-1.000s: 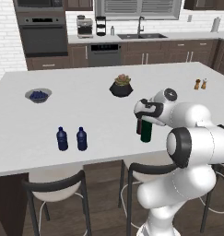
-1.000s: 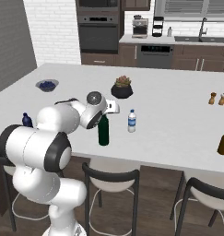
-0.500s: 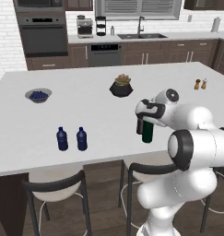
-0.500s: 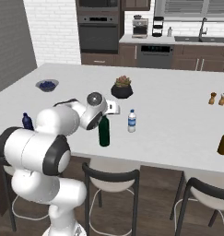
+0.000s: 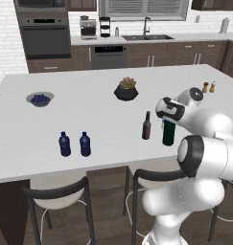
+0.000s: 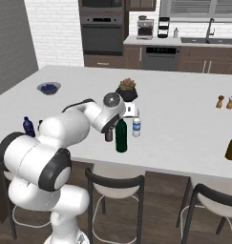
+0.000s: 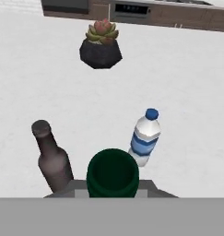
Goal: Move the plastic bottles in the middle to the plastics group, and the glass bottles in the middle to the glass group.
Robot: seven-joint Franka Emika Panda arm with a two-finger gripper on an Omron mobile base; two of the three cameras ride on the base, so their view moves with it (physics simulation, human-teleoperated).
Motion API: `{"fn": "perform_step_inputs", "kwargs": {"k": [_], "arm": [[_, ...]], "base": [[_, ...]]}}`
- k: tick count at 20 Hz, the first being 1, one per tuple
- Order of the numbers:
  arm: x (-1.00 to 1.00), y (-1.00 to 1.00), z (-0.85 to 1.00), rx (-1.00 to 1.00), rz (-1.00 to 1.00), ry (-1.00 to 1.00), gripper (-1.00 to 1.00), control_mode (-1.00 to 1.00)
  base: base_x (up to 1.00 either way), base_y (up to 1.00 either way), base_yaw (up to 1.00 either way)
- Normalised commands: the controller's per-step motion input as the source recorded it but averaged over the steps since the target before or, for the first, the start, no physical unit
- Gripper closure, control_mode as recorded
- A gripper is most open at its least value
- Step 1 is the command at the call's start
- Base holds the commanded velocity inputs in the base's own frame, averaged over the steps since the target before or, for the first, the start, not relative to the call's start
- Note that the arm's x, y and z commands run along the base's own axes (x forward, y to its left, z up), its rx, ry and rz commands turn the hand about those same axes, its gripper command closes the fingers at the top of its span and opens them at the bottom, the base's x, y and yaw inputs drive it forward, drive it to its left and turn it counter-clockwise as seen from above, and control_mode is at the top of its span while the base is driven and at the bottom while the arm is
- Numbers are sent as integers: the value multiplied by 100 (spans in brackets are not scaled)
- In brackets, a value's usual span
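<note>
My gripper (image 5: 169, 115) is shut on the neck of the tall dark green bottle (image 5: 168, 134), which stands upright at the counter's near edge. In the hand view its round top (image 7: 112, 173) sits just in front of the hand. The brown beer bottle (image 5: 146, 126) stands close to its left. The clear water bottle (image 6: 136, 126) with its blue band stands just behind and right of the green bottle (image 6: 121, 136). Two dark blue bottles (image 5: 64, 144) (image 5: 85, 144) stand together far to the left. Another brown bottle (image 6: 231, 147) stands at the far right edge.
A potted succulent (image 5: 126, 89) sits mid-counter behind the bottles. A bowl of blueberries (image 5: 40, 98) is at the left, salt and pepper shakers (image 5: 208, 87) at the right. Stools (image 6: 115, 190) line the near edge of the counter (image 5: 89, 115).
My gripper has carried the green bottle a short way to the right, and the brown beer bottle now shows beside it. The other bottles have not moved.
</note>
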Motion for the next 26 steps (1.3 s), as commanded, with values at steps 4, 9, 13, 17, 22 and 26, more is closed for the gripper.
{"fn": "perform_step_inputs", "kwargs": {"k": [4, 9, 13, 17, 22, 26], "arm": [[-4, -99, 13, 0, -8, 12, 100, -100], [-9, -100, 1, 0, -11, 14, 100, -100], [-4, -100, 0, 0, -13, 13, 100, -100], [0, -100, 0, 0, -15, 13, 100, -100], [0, -96, 0, 0, -13, 7, 100, -100], [13, -74, -10, 0, -2, -1, 100, -100]], "base": [[0, 0, 0], [0, 0, 0], [0, 0, 0], [0, 0, 0], [0, 0, 0], [0, 0, 0]]}}
